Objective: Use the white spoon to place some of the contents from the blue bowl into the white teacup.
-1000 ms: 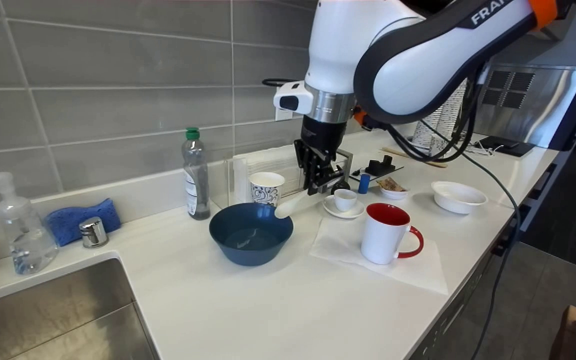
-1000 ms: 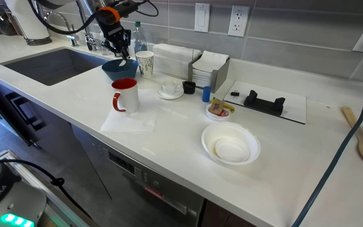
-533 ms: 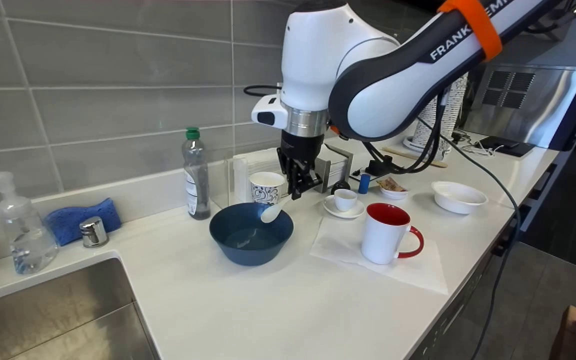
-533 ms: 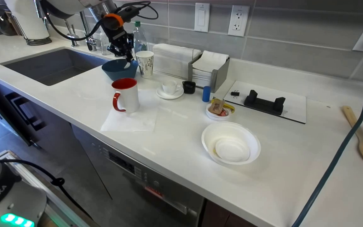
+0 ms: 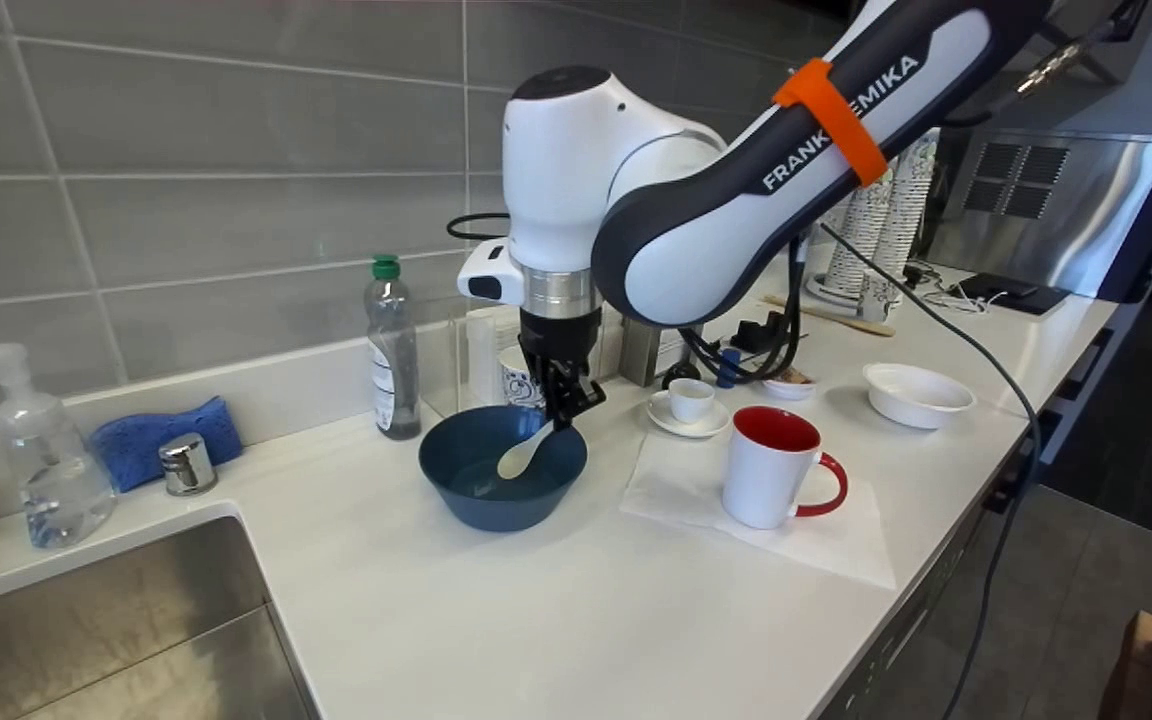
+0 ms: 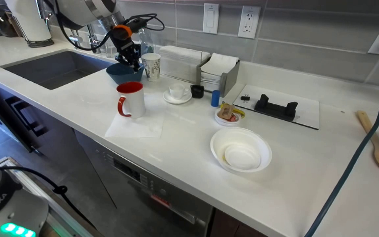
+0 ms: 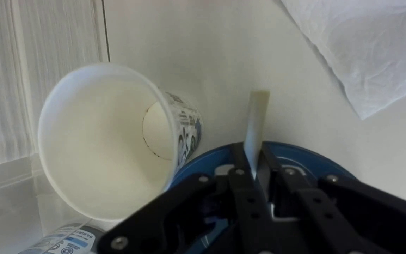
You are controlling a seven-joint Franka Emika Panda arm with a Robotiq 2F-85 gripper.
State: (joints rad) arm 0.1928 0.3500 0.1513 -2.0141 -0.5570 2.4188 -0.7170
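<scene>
My gripper (image 5: pixel 562 418) is shut on the handle of the white spoon (image 5: pixel 524 455) at the rim of the blue bowl (image 5: pixel 496 505). The spoon tilts down with its head inside the bowl's mouth. In the wrist view the handle end (image 7: pixel 258 109) sticks out between the fingertips (image 7: pixel 253 150), over the bowl rim (image 7: pixel 315 160). In an exterior view the gripper (image 6: pixel 137 67) hides most of the spoon above the bowl (image 6: pixel 122 76). I cannot make out the bowl's contents. The white teacup (image 5: pixel 691 399) stands upright on its saucer; it also shows beyond the bowl (image 6: pixel 177 91).
A patterned paper cup (image 7: pixel 108 141) stands close beside the bowl. A white mug with red handle (image 5: pixel 766 475) stands on a napkin (image 5: pixel 851 540) near the teacup. A bottle (image 5: pixel 394 360), sink (image 6: pixel 58 67), napkin holder (image 6: pixel 224 80) and white bowl (image 6: pixel 242 151) are around.
My gripper has moved down and towards the bowl, carrying the spoon. The spoon's head has gone from the bowl's rim to lower inside it. The bowl and teacup have not moved.
</scene>
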